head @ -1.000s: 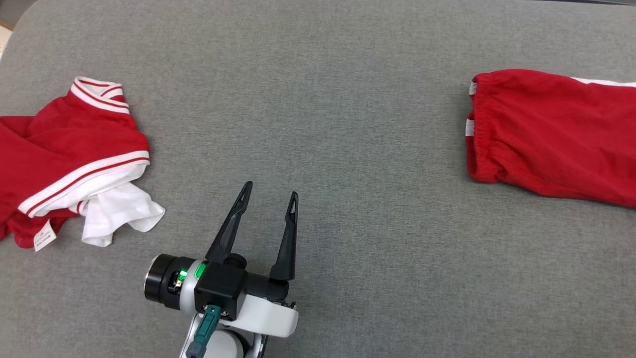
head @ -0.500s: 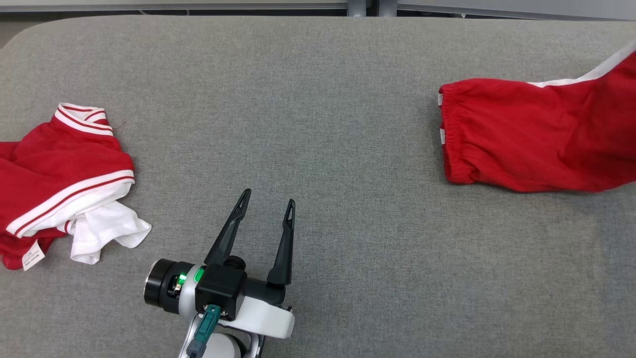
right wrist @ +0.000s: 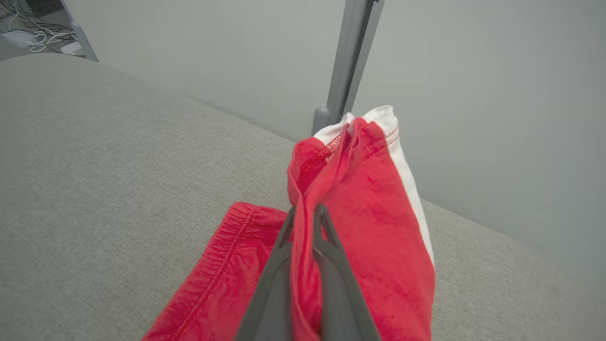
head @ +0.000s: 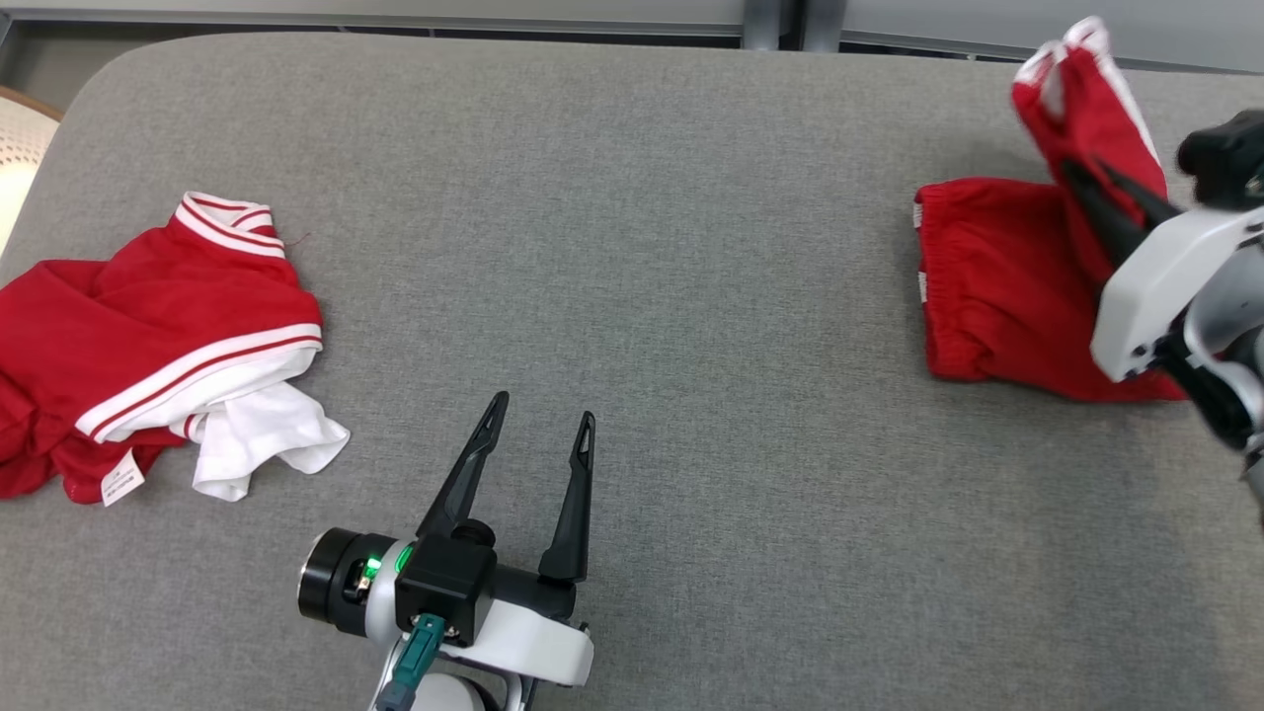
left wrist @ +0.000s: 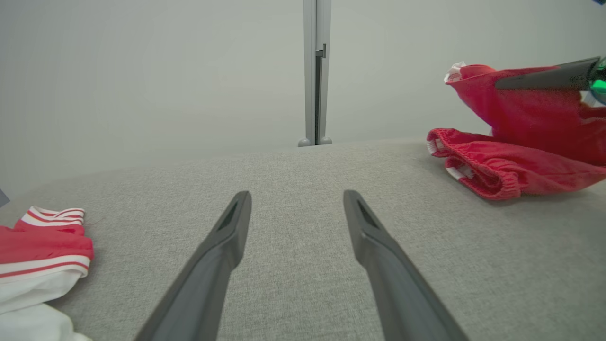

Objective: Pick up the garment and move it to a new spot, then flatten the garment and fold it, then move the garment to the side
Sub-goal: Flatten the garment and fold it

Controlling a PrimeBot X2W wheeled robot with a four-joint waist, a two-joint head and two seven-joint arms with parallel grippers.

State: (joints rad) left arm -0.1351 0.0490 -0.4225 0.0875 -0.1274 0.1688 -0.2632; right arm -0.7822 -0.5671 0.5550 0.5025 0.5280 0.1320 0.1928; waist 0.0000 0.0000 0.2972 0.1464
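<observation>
- On the grey padded table (head: 691, 247), head view: a crumpled red-and-white shirt heap (head: 148, 336) lies at 9 o'clock, well apart from both claws.
- A grey post (head: 773, 22) stands at 12–1 o'clock, behind the table's far edge, with pale wall panels on either side.
- Cables (right wrist: 28, 38) lie on the floor at 11 o'clock in the right wrist view.
- The garment is the red shorts (head: 987, 296) with a white side stripe, at 3 o'clock on the table.
- The elastic waistband (head: 928, 286) rests on the table, facing 9 o'clock. The other end is lifted off the surface and bunched, standing up toward 1 o'clock.
- The right gripper (right wrist: 307, 210) has its fingers pressed together, pinching a fold of the raised red cloth. The white-striped hem sticks out past the tips.
- The left gripper (head: 543, 407) is at 6 o'clock, fingers spread, holding nothing, pointing to 12. The shorts are well apart at its 2 o'clock and the shirt heap is nearer, at its 9–10.
- There is a white sewn-in label (head: 120, 478) on the heap's 6 o'clock edge; the print is too small to read.
</observation>
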